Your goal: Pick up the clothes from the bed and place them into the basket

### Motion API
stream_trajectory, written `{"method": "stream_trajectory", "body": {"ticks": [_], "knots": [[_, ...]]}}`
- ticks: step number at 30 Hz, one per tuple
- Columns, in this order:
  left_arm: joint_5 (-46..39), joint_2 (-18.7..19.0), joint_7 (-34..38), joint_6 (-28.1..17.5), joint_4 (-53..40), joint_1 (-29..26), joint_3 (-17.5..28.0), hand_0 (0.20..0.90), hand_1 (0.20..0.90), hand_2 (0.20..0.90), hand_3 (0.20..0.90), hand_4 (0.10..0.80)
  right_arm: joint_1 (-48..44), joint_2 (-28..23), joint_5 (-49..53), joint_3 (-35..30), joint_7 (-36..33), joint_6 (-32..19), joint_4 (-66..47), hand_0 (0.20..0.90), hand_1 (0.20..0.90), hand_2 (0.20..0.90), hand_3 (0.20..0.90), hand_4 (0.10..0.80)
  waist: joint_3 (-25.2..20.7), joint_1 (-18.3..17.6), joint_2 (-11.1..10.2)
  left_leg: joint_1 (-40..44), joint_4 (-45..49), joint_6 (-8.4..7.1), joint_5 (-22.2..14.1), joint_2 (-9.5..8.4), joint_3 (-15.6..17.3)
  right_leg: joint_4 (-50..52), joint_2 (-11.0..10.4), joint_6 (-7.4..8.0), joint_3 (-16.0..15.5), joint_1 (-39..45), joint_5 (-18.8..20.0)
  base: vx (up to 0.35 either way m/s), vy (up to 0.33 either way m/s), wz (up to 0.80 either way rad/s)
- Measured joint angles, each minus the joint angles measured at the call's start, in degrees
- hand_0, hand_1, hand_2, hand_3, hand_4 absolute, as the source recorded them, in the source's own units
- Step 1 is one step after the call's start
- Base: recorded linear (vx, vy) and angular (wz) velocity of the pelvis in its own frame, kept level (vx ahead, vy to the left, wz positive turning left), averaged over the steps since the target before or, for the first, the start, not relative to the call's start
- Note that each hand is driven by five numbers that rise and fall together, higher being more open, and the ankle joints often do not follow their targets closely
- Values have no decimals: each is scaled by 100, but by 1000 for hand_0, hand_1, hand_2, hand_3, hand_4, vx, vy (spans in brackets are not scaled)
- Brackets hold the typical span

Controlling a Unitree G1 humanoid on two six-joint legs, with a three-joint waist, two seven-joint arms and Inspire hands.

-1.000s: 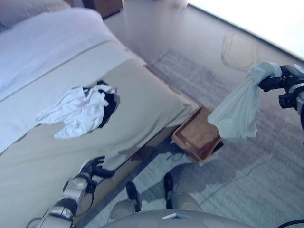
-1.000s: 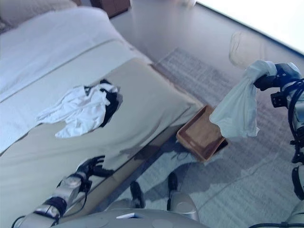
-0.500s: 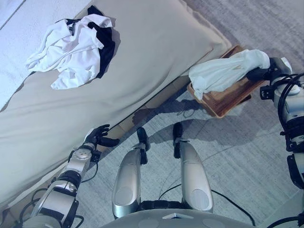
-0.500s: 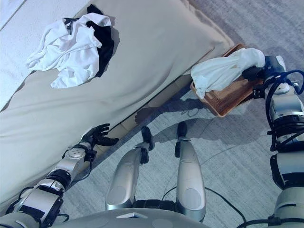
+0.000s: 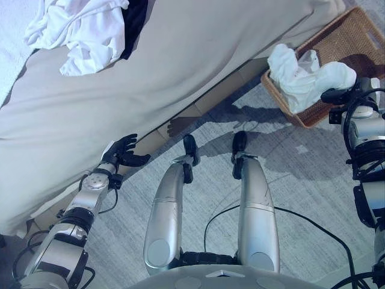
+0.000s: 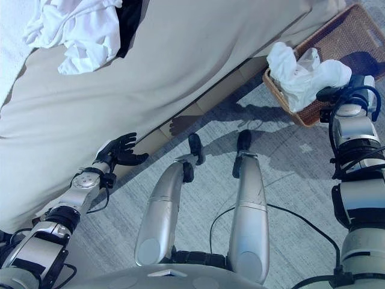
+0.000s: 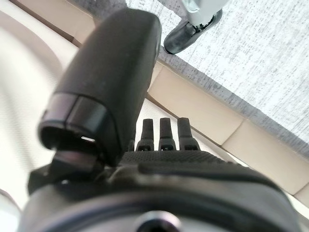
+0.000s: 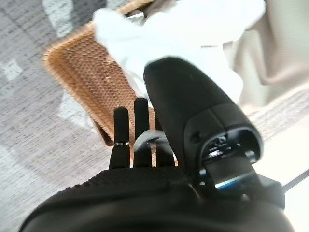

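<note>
Down from where it hung off the raised right hand (image 5: 344, 95) a second ago, the pale white garment (image 5: 305, 77) now lies heaped in the wicker basket (image 5: 346, 42), a crumpled, puffy bundle with folds standing up and one end resting up on the rim nearest the bed. That hand sits just beside the bundle at the basket's edge; in its wrist view the fingers (image 8: 129, 126) reach out straight toward the weave with the cloth just past the thumb, so it looks released rather than clenched on anything. The basket stands on the grey carpet (image 5: 301, 180) against the corner of the bed (image 5: 180, 66). Well away from the right hand, up on the beige cover, the rest of the clothes (image 5: 84, 27) lie in a loose pile: rumpled white fabric with a dark piece tucked beneath its side. The left hand (image 5: 122, 152) hangs low by the bed's side, close to the cover's edge, fingers loosely spread and holding nothing.
</note>
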Motion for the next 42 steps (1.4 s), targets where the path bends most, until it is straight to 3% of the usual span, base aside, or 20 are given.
{"method": "stream_trajectory", "body": {"ticks": [9, 14, 20, 23, 25, 28, 30, 33, 37, 38, 41, 42], "knots": [[-1, 59, -101, -6, -170, 252, -49, 900, 900, 900, 900, 800, -74, -38, -482, -216, -78, 76, 583, 900, 900, 900, 900, 800, -2, 67, 4, -66, -22, -6, 12, 2, -144, -151, 21, 19, -122, 66, 14, 0, 4, 3], [-1, 57, -117, -3, -166, 349, -149, 900, 900, 900, 900, 800, 96, -91, -764, -265, -184, 77, 609, 900, 900, 900, 900, 800, -2, 39, 4, 457, -424, -24, 87, -1, -156, -643, 77, 47, -170, 628, 195, 16, 82, -6], [-3, 47, -107, 4, -100, 354, -151, 900, 900, 900, 900, 800, 357, -527, -1444, -270, -307, 67, 541, 900, 900, 900, 900, 800, -2, 4, 3, 1252, -1012, 13, 170, -9, -110, -1369, 146, 88, -228, 1507, 454, 62, 103, -7], [0, -3, -83, 4, 13, 429, -142, 900, 900, 900, 900, 800, 849, -633, -1523, -601, -557, -85, -208, 900, 900, 900, 900, 800, -2, -71, 3, 1864, -1591, 29, 343, -76, -99, -1858, 148, 127, -267, 2089, 599, 70, 178, 1], [8, -77, -66, 3, 55, 571, -69, 900, 900, 900, 900, 800, 1401, -646, -1644, -1019, -583, -306, -1362, 900, 900, 900, 900, 800, -4, -148, 1, 2339, -2070, 42, 477, -93, -66, -2248, 164, 165, -291, 2525, 720, 129, 270, -3], [67, -317, -74, 11, 173, 702, 182, 900, 900, 900, 900, 800, 1861, -629, -2009, -1394, -324, -619, -2541, 900, 900, 900, 900, 800, -5, -261, 2, 2795, -2560, 81, 606, -156, -75, -2592, 135, 220, -336, 2949, 761, 292, 363, 4], [81, -688, 53, 4, 388, 747, 467, 900, 900, 900, 900, 800, 2183, -571, -2154, -1533, 123, -677, -3035, 900, 900, 900, 900, 800, -12, -265, 6, 3220, -2853, 44, 716, -168, -94, -2827, 162, 258, -391, 3357, 827, 238, 268, 12], [300, -1082, 47, 9, 597, 1062, 493, 900, 900, 900, 900, 800, 2622, -525, -2601, -1467, 1103, -901, -3339, 900, 900, 900, 900, 800, -412, -257, -39, 3688, -3177, 47, 698, -183, -229, -3255, 175, 288, -588, 3969, 806, 269, 252, 26], [528, -1268, 33, 27, 835, 1228, 497, 900, 900, 900, 900, 800, 2642, -525, -3221, -1168, 1683, -1034, -3285, 900, 900, 900, 900, 800, -688, -102, -126, 3991, -3237, 39, 693, -226, -463, -3469, 140, 327, -868, 4497, 797, 277, 232, 38], [600, -1274, 11, 21, 926, 1338, 497, 900, 900, 900, 900, 800, 2645, -507, -3525, -957, 1811, -1152, -3207, 900, 900, 900, 900, 800, -949, 4, -189, 3957, -3237, 38, 677, -261, -585, -3510, 132, 391, -971, 4546, 749, 294, 220, 51], [826, -1274, -55, 59, 1154, 1350, 496, 900, 900, 900, 900, 800, 2629, -477, -4119, -576, 1874, -1272, -3070, 900, 900, 900, 900, 800, -1081, 267, -312, 4096, -3116, 40, 662, -286, -903, -3562, 110, 400, -1288, 4927, 742, 224, 182, 61], [931, -1247, -75, 72, 1242, 1374, 477, 900, 900, 900, 900, 800, 2562, -466, -4242, -376, 1869, -1287, -2973, 900, 900, 900, 900, 800, -1133, 370, -378, 4084, -3038, 38, 655, -340, -1017, -3541, 68, 468, -1410, 5025, 679, 179, 147, 76]]}}
